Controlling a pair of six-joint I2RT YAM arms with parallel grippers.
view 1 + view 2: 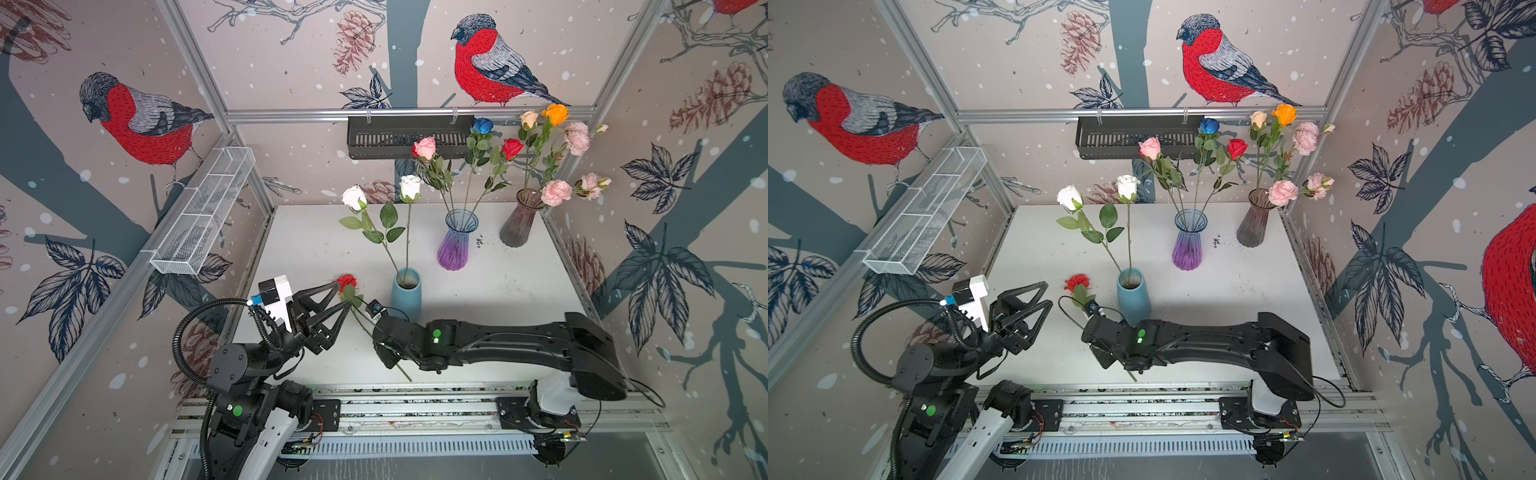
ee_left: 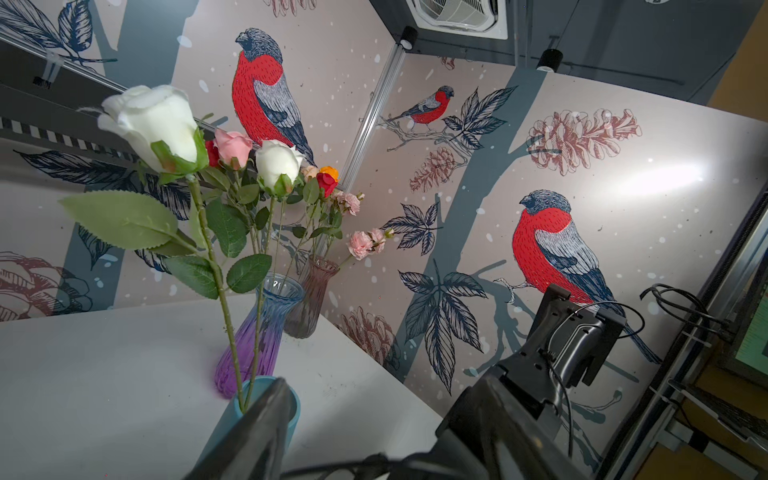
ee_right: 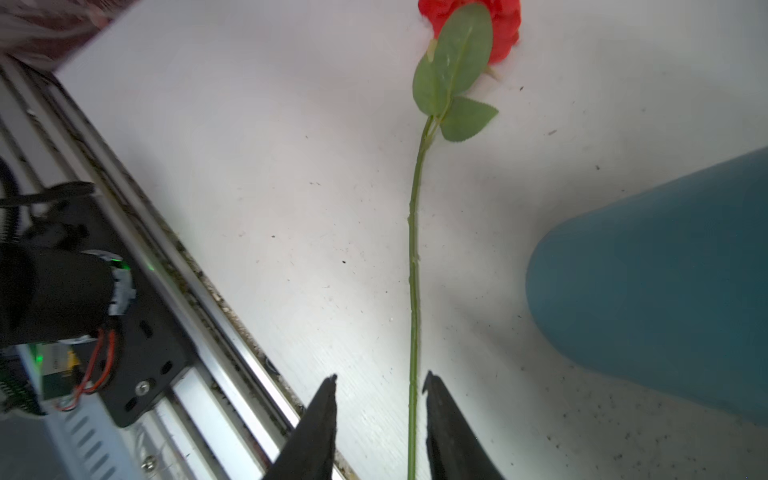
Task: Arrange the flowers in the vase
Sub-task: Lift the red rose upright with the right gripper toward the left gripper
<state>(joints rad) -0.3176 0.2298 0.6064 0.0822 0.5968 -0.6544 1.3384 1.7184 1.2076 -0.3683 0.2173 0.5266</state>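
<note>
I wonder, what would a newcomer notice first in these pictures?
Red-breasted bird wallpaper covers the walls. On the white table stand three vases of flowers: the blue vase nearest, the purple vase and smoky vase behind. A red rose lies flat beside the blue vase, its stem below the jaws of the part-open right gripper.

A loose red rose lies flat on the white worktop, near a tall blue vase holding two white roses. Behind, a purple-blue glass vase holds a pink rose, a blue rose and another red rose. A smoky brown vase in the back right corner holds a cream rose, an orange rose and ruffled pink sprays.
</note>
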